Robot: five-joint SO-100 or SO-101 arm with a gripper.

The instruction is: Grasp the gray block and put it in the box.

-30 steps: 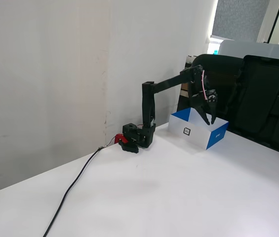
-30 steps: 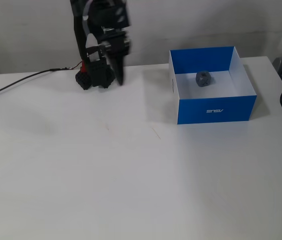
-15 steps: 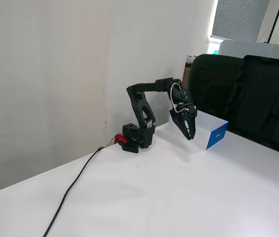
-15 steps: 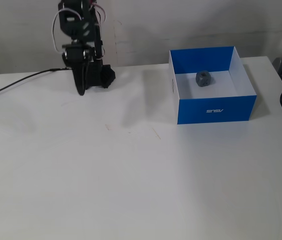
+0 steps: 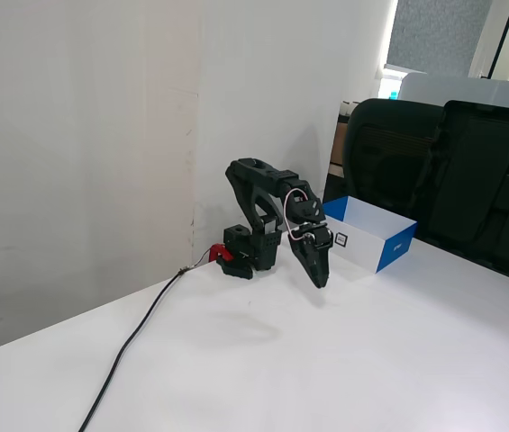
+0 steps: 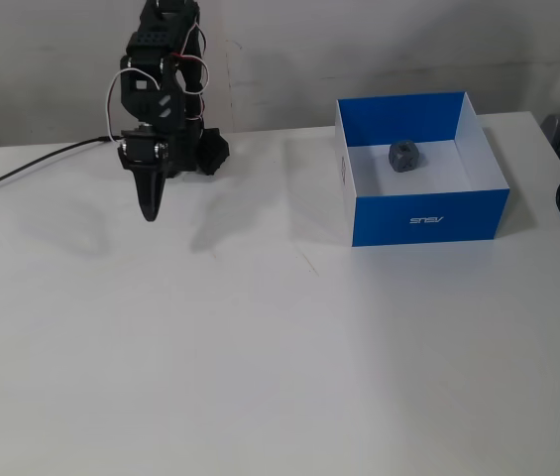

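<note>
1. Counts are as follows: one black arm, one gripper (image 6: 149, 210), one gray block (image 6: 403, 156), one box (image 6: 428, 216) and one black cable (image 6: 22, 170) are seen on a white table (image 6: 280, 367).
2. The gray block is seen only in a fixed view (image 6: 403, 156), where it lies on the white floor of the box, near the back wall and apart from the side walls. In the other fixed view the inside of the box (image 5: 376, 236) is hidden by its own walls, so the block is not shown there.
3. The gripper (image 5: 320, 279) is pointed downward in both fixed views, held above the table and well apart from the box. Its fingers are seen closed together to a single narrow tip, and nothing is held between them.
4. A blue front wall with white lettering is shown in one fixed view (image 6: 428, 216); a white side panel with a small dark square mark (image 5: 341, 239) is shown in both.
5. A small red part (image 5: 217, 254) at the arm's base is seen in one fixed view, and two dark chair backs (image 5: 443, 171) behind the table are shown there as well.
6. The cable (image 5: 132, 342) is seen running from the arm's base across the table toward the near edge.
</note>
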